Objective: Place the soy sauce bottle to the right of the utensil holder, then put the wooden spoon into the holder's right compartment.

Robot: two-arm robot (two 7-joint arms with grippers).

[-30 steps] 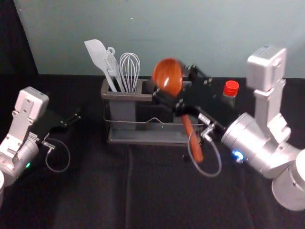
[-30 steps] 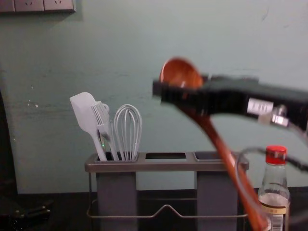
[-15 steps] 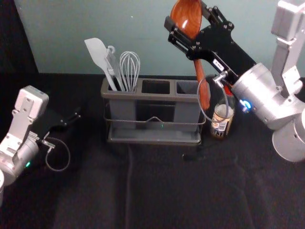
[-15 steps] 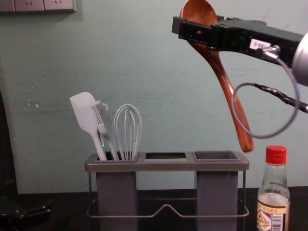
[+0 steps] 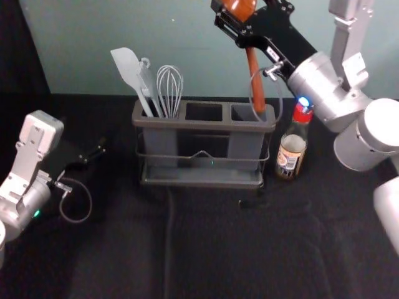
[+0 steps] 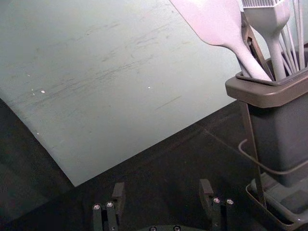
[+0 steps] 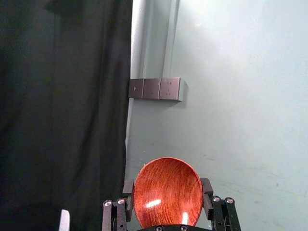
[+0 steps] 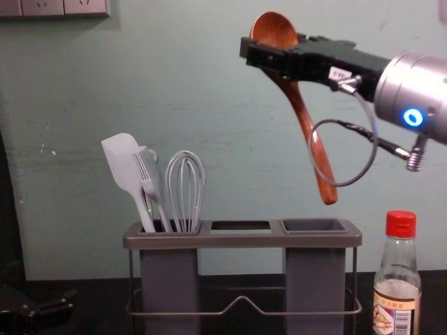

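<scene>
My right gripper (image 5: 246,18) is shut on the wooden spoon (image 5: 255,81) near its bowl. In the chest view the spoon (image 8: 314,143) hangs handle down, its tip a little above the holder's right compartment (image 8: 314,225), held by the right gripper (image 8: 269,56). The right wrist view has the spoon's bowl (image 7: 167,192) between the fingers of the right gripper (image 7: 167,204). The utensil holder (image 5: 202,126) stands upright. Right of it, upright and apart, is the soy sauce bottle (image 5: 292,148). My left gripper (image 5: 93,154), parked at the left, is open in its wrist view (image 6: 161,204).
A white spatula (image 8: 126,167), a brush (image 8: 150,178) and a whisk (image 8: 186,188) stand in the holder's left compartment. The middle compartment (image 5: 204,113) holds nothing visible. Behind the black-covered table (image 5: 206,249) rises a pale wall.
The right gripper first rose with the spoon, then shifted left, bringing the handle from near the bottle to above the right compartment. The left arm, holder and bottle look unmoved.
</scene>
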